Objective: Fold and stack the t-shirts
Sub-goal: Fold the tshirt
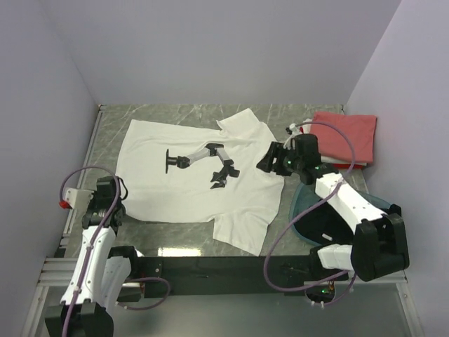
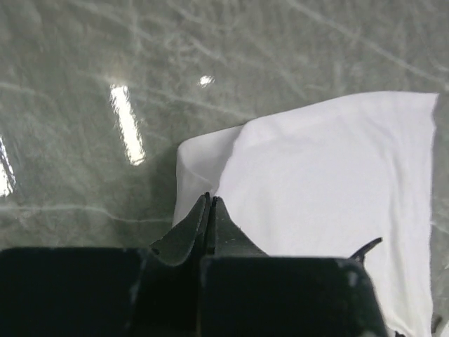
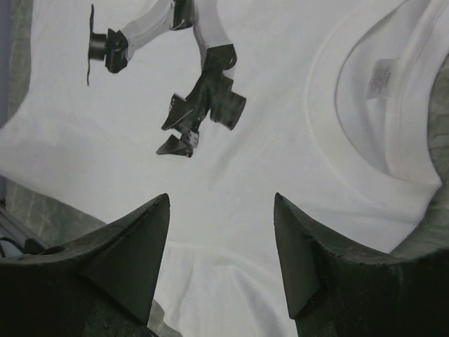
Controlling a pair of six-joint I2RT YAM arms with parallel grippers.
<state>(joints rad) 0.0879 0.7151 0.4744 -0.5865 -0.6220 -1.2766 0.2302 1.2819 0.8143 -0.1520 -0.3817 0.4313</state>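
A large white t-shirt [image 1: 158, 189] with a dark robot-arm graphic [image 1: 207, 161] lies spread flat on the marble table. My left gripper [image 1: 116, 189] sits at the shirt's near-left corner. In the left wrist view its jaws [image 2: 209, 201] are pressed together on the turned-up corner of the white cloth [image 2: 330, 189]. My right gripper [image 1: 266, 160] hovers over the shirt's right shoulder. In the right wrist view it [image 3: 221, 203] stands open with only white cloth [image 3: 280, 105] below, the collar [image 3: 382, 133] to its right and the graphic [image 3: 200, 98] ahead. Folded salmon-red t-shirts [image 1: 344, 132] lie at the back right.
A translucent teal tub [image 1: 306, 203] stands at the right, partly under my right arm. A metal rail [image 1: 70, 221] runs along the table's left edge. Lilac walls close in the left, back and right. Bare marble [image 2: 105, 77] shows left of the shirt corner.
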